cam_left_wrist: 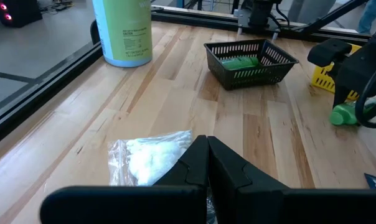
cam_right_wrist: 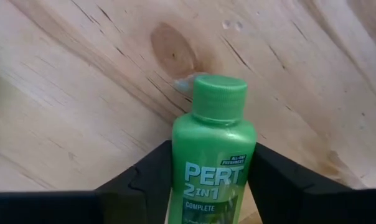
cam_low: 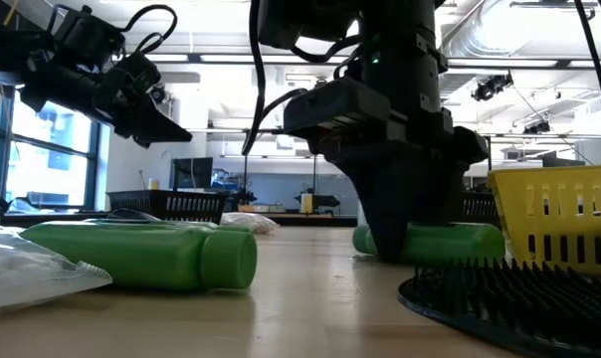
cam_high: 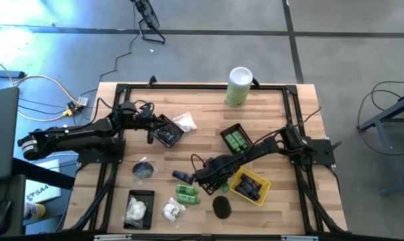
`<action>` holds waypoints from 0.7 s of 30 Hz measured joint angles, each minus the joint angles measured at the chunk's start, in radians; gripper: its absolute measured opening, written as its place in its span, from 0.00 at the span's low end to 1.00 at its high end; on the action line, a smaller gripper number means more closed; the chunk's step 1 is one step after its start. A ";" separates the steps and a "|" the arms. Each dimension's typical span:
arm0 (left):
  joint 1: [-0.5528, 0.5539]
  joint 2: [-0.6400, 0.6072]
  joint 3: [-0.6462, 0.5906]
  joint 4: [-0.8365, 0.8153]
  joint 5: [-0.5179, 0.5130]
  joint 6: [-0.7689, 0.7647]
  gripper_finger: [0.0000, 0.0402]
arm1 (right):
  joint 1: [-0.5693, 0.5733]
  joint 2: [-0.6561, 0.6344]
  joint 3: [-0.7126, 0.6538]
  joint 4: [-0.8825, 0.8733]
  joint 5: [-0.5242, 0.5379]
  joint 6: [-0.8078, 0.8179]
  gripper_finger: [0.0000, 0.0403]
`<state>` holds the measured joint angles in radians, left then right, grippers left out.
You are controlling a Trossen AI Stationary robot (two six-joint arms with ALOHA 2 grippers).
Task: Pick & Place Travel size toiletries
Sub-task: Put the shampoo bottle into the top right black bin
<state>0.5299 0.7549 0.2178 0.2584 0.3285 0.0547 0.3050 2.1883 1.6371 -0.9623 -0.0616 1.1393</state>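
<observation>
right gripper [cam_right_wrist: 213, 180] down on the bench middle, jaws hugging the green bottle [cam_right_wrist: 214, 149] lying flat, grip looks on | bottle: light, stiff, slick plastic, best pinched mid-body below the cap | left gripper [cam_high: 150, 129] closed, waiting over the black basket [cam_high: 167, 133]

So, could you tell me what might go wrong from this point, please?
1. The right gripper straddles a lying green bottle, its fingers against the rounded sides; the bottle could squirt out or roll as they close.
2. Another green bottle and a black disc lie close by and might get nudged on the lift.
3. The yellow basket sits right beside the arm and could be bumped.
</observation>
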 joint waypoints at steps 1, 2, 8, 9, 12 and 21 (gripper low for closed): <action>0.000 0.000 0.000 0.000 0.000 0.000 0.00 | 0.000 0.000 0.000 0.000 0.000 0.000 0.44; 0.000 0.000 0.000 0.000 0.000 0.000 0.00 | 0.000 0.000 0.000 0.000 0.000 0.000 0.45; 0.000 0.000 0.000 0.000 0.000 0.000 0.00 | 0.000 -0.025 -0.002 -0.005 0.034 -0.014 0.43; 0.000 0.000 0.000 0.000 0.000 0.000 0.00 | -0.001 -0.040 -0.002 -0.010 0.048 -0.015 0.42; 0.000 0.000 0.000 0.000 0.000 0.000 0.00 | -0.006 -0.089 -0.002 -0.022 0.084 -0.018 0.41; 0.000 0.000 0.000 0.001 0.000 0.000 0.00 | -0.053 -0.243 0.000 -0.148 0.265 -0.047 0.43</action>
<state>0.5301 0.7549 0.2176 0.2590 0.3286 0.0547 0.2524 1.9454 1.6371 -1.1104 0.2033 1.0918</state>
